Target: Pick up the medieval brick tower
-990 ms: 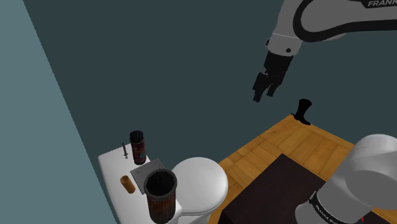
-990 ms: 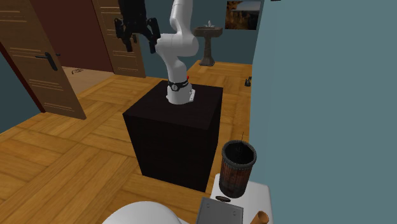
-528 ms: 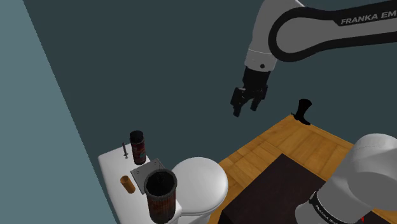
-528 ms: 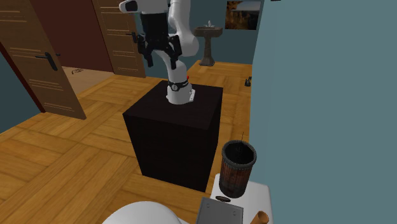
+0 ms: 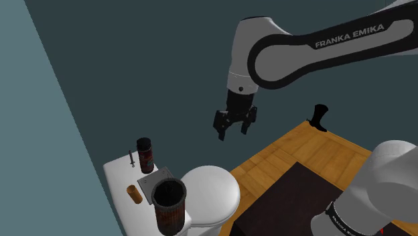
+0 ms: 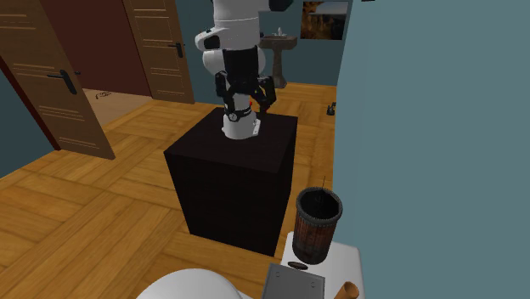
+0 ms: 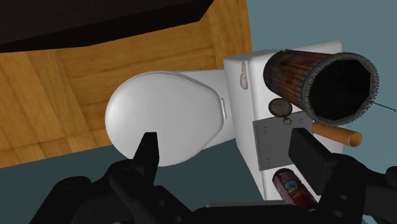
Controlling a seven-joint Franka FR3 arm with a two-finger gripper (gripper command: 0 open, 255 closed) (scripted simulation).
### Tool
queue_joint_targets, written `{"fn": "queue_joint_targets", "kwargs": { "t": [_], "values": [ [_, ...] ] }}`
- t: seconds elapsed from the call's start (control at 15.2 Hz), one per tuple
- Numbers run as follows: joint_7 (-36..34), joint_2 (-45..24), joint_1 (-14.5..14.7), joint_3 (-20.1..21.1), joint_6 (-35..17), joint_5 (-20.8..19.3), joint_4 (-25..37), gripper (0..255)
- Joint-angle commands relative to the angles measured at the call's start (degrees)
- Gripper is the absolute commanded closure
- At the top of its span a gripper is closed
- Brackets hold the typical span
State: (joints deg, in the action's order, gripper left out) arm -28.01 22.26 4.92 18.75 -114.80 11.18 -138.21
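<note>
Two fingers (image 7: 147,156): they stand wide apart and hold nothing.
Gripper (image 5: 232,131): it hangs in the air, high over the wood floor (image 5: 301,151), up and to the right of the toilet in the shoulder view. It is well apart from the tower.
Brick tower (image 5: 169,204): it is a round red-brown tube with a dark rim. It stands on the white toilet tank (image 5: 117,171), at the tank's near end in the shoulder view.
Tower's long way: up and down. It stands straight, and its dark open mouth points up. In the wrist view the mouth faces the gripper.
Thin wire (image 6: 324,183): it sticks up from the tower's rim.
Grey plate (image 5: 154,180): it lies flat on the tank, just beside the tower, on its far side.
Small round disc (image 7: 280,106): it lies by the tower's foot, next to the grey plate.
Brown roll (image 5: 134,194): it lies on its side on the tank, just left of the tower in the shoulder view.
Dark red can (image 5: 145,154): it stands at the far end of the tank, past the grey plate.
Thin stick (image 5: 132,159): it is just left of the can.
Toilet lid (image 5: 211,191): it is white and shut, right of the tower, between the tank and the black stand (image 6: 233,178).
</note>
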Motion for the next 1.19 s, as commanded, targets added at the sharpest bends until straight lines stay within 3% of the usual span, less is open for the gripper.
{"fn": "queue_joint_targets", "kwargs": {
  "t": [0.0, 0.59, 1.12],
  "values": [
    [-3.7, -4.2, 0.2, 2.1, -2.1, 0.1, 1.8, 0],
    [-20.8, -24.0, 1.8, 9.0, -8.7, -4.7, 13.1, 0],
    [-35.1, -43.2, 7.8, 8.9, -10.2, -12.3, 28.5, 0]
  ]
}}
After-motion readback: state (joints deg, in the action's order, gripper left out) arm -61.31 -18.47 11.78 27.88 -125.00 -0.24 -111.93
